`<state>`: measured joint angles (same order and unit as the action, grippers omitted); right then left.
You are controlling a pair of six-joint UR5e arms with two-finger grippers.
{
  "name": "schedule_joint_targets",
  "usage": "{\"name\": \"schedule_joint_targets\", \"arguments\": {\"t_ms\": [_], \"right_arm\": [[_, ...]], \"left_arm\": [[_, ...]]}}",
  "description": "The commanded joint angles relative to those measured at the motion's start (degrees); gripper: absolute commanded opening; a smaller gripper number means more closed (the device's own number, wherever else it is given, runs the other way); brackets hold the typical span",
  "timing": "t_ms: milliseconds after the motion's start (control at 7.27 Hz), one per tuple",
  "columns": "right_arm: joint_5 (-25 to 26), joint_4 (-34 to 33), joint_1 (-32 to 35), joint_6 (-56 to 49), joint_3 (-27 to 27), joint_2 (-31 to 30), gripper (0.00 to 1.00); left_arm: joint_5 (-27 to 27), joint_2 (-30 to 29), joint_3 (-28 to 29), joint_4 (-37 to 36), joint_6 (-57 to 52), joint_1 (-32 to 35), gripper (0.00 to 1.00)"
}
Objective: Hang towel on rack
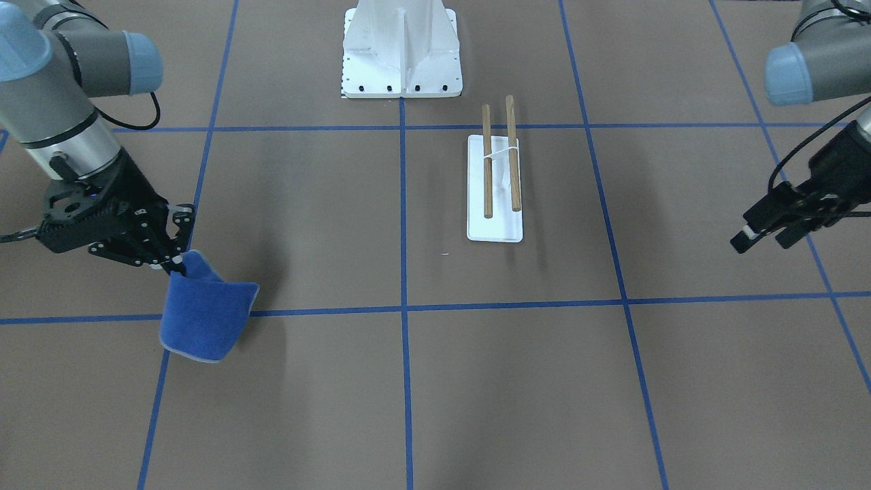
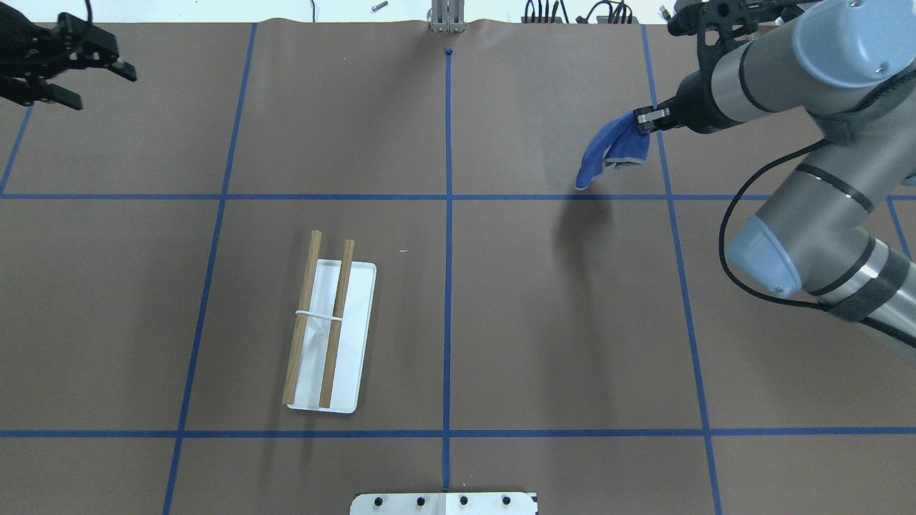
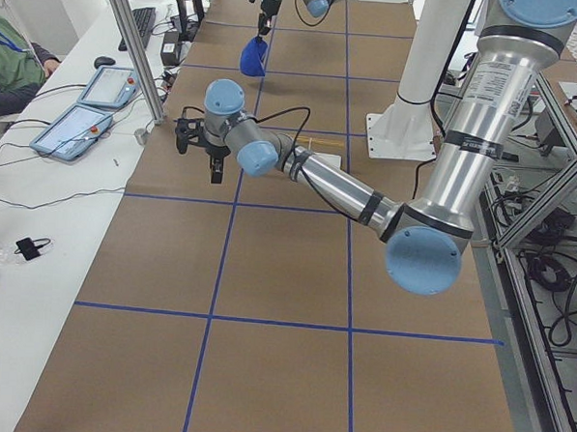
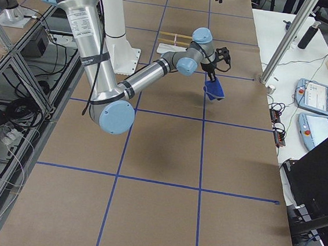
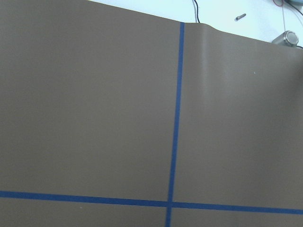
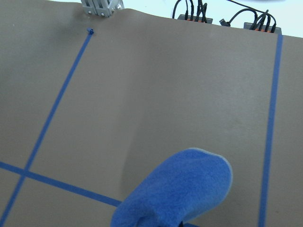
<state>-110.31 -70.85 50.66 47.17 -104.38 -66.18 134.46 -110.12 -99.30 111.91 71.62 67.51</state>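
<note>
Your table, brown paper with a blue tape grid, carries little: the big white pedestal at the robot's side and the rack on the robot's left half, standing just in front of that pedestal. The right arm reaches out over its own half, and the left arm is on the move at the far left corner.

The towel hangs from the right gripper, well apart from the rack and, judging by its detached shadow in the overhead view, clear of the table. The fingers are pinched together on one bunched edge, so the cloth curls into a pouch and does not hang flat. The left gripper has its fingers spread wide and nothing between them.

Here is what you should watch for:

- The carry crosses the centre line, and a loose pinch on a bunched edge could let the cloth slip out.
- Curled like this, the towel may land on the rods as a lump with most of its weight on one side, then slide off when you release it.
- The rack looks light and unfixed. A low approach or a dragging hem could push it or tip it.
- The rods sit close together, so a fold could drop between them and snag.
- The pedestal is near, so leave the wrist room.
</note>
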Motion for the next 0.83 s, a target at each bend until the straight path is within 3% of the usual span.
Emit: {"name": "schedule_joint_targets", "arguments": {"t_ms": [0, 275, 412, 688], "right_arm": [[6.74, -0.08, -5.46, 10.28, -0.3, 5.34, 0.0], [11.15, -0.08, -8.55, 13.99, -0.21, 8.51, 0.0], [12.21, -0.17, -9.34, 15.14, -0.21, 9.83, 0.0], [15.8, -0.17, -11.89, 18.3, -0.21, 12.47, 0.0]], "left_arm": [[-2.16, -7.01, 0.42, 0.93, 28.46, -7.1, 0.99], [-9.34, -8.87, 2.16, 9.85, 43.37, -15.36, 0.99], [-12.17, -11.23, 6.0, 14.95, 49.87, -17.92, 0.99], [-20.41, -14.06, 8.85, 18.6, 57.2, -23.8, 0.99]]}}
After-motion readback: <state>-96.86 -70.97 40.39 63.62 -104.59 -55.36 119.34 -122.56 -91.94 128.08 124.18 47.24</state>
